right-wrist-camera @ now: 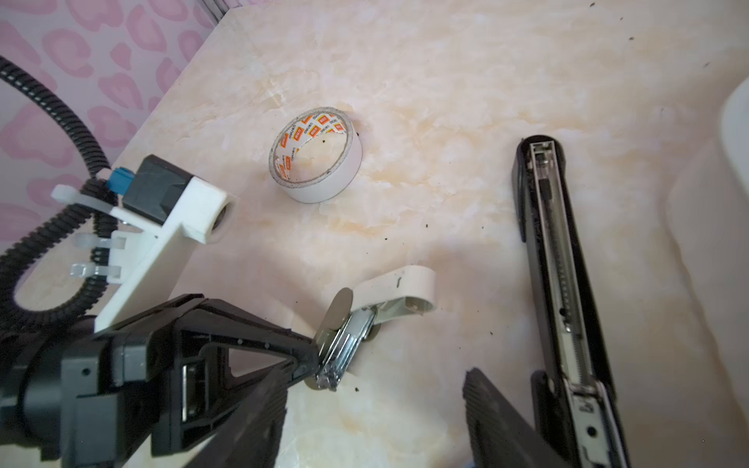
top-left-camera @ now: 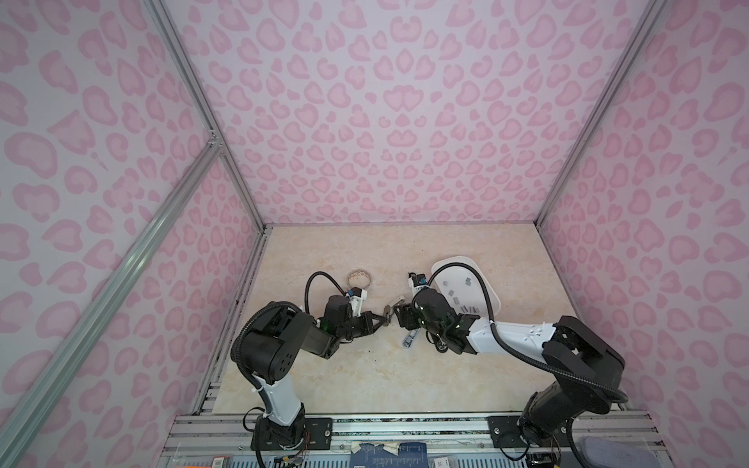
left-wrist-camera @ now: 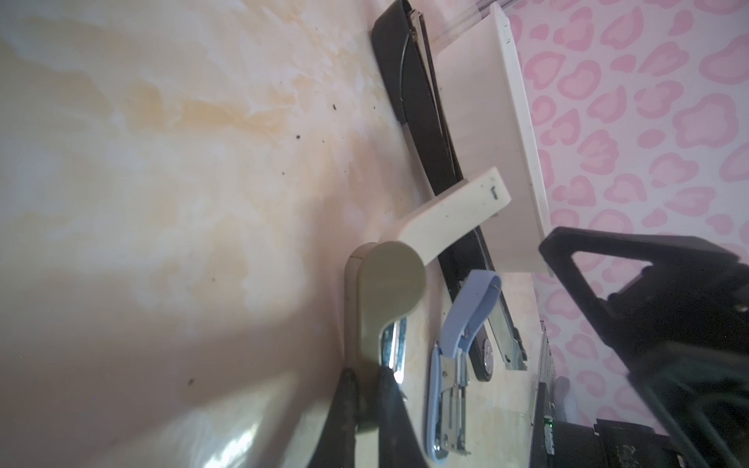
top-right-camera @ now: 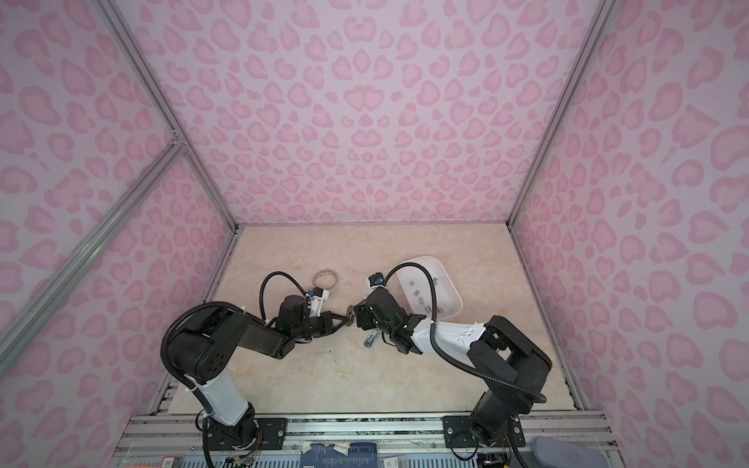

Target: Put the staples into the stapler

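Pinching the small beige stapler (left-wrist-camera: 389,283) by one end near the middle of the worktop (top-left-camera: 364,385), the left pincer (left-wrist-camera: 367,403) holds it with its cover swung open. The right pincer (top-left-camera: 398,315) hangs just beside it with its fingers spread and nothing visible between them. The staples (top-left-camera: 457,301) lie as loose strips in the white tray (top-left-camera: 460,257) toward the far right corner, apart from the stapler; whether any strip sits in the open channel cannot be told. The likeliest trouble is the narrow hold: a push from a strip entering the channel could pivot the stapler in the grip or tip the cover shut. The strips are small and flat, so they may skid on the tray floor, or come up crooked and jam at the channel mouth. The two pincers work close together, so a knock between them is possible. The open black stapler (right-wrist-camera: 563,283) and blue stapler (left-wrist-camera: 458,356) nearby could also be bumped.
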Motion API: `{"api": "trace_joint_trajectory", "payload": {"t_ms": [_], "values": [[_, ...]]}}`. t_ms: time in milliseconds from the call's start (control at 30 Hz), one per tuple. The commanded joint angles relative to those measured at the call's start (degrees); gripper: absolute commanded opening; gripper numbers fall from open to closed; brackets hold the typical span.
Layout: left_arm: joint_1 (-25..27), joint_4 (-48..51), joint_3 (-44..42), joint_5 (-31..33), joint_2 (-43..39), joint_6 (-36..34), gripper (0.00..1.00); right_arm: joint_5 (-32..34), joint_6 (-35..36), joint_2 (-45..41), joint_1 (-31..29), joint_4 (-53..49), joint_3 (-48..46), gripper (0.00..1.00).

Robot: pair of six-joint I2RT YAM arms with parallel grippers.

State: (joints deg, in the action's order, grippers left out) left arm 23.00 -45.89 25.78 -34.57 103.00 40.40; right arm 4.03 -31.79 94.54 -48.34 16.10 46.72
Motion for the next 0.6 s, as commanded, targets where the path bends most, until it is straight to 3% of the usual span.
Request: {"api": "trace_joint_trajectory", "payload": {"t_ms": [0,333,567], "values": [[-0.14,14.4,-0.79,7.69,1.03,-0.41,0.05,-0.73,-5.45,3.54,0.38,6.3,0.74,0.73],[-0.12,15.47,-0.53,7.33,0.08,-1.33,0.05,-5.29,-11.41,13.72,3.76,15.25,4.13,0.73],[-0.12,15.94,-0.33,7.02,-0.56,-1.73,0.06,-6.55,-12.51,17.07,3.65,13.21,8.2,0.43]]}}
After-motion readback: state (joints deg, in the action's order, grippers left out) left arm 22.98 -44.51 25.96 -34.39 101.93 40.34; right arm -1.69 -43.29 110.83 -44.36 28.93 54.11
